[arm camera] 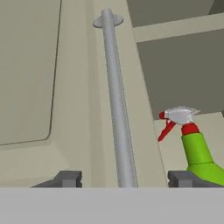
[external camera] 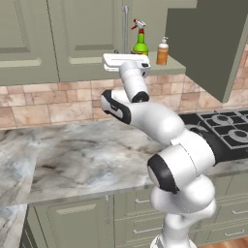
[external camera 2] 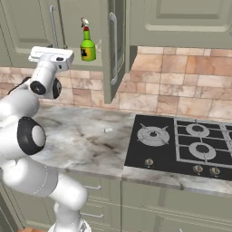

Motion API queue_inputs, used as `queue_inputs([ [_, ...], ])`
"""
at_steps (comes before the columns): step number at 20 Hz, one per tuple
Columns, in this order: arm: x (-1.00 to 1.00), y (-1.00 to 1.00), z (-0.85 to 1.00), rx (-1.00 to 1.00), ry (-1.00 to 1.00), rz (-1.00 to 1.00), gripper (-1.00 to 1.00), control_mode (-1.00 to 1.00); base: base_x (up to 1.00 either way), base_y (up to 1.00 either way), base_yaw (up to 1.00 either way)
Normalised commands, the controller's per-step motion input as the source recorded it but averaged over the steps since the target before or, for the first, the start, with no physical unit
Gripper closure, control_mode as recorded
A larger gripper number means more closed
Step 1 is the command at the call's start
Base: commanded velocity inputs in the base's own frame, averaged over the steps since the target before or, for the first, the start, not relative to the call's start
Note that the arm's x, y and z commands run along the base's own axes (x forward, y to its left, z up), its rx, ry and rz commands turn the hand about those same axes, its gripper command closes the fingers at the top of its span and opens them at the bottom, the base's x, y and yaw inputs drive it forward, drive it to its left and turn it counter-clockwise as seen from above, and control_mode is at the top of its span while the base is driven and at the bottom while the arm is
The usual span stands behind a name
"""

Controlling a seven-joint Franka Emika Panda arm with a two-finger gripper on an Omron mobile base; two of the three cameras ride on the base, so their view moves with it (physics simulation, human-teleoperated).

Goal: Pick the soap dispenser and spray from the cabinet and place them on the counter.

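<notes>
The spray [external camera: 140,42] and soap [external camera: 162,51] stand side by side on the open cabinet [external camera: 203,43] shelf, above the table [external camera: 82,160]. In the right base view the door edge hides the soap. The gripper [arm camera: 124,179] is raised before them, jaws apart, a bar handle [arm camera: 116,100] running between the tips. In the hand view the spray's base is cut off.

The light is even and soft, with no glare. The inside of the open cabinet [external camera: 203,43] is darker. Under the arm, no shadow shows on the counter [external camera: 72,160]. All pictures are slightly blurry, without distortion at the edges.
</notes>
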Motion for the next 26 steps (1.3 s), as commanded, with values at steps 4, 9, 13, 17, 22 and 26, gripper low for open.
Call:
queue_inputs([
  [4, 0.24, 0.11, 0.00, -0.04, 0.04, 0.00, 1.00, -1.00, 0.00, 0.00, 0.00],
  [9, 0.00, 0.00, 0.00, 0.00, 0.00, 0.00, 1.00, -1.00, 0.00, 0.00, 0.00],
  [13, -0.09, 0.00, 0.01, 0.00, 0.00, 0.00, 1.00, -1.00, 0.00, 0.00, 0.00],
  [17, -0.33, 0.00, 0.13, -0.01, 0.00, -0.03, 1.00, -1.00, 0.00, 0.00, 0.00],
  [22, -0.51, 0.00, 0.18, -0.02, 0.00, -0.07, 1.00, -1.00, 0.00, 0.00, 0.00],
  [26, -0.59, 0.00, 0.22, -0.03, 0.00, -0.06, 1.00, -1.00, 0.00, 0.00, 0.00],
])
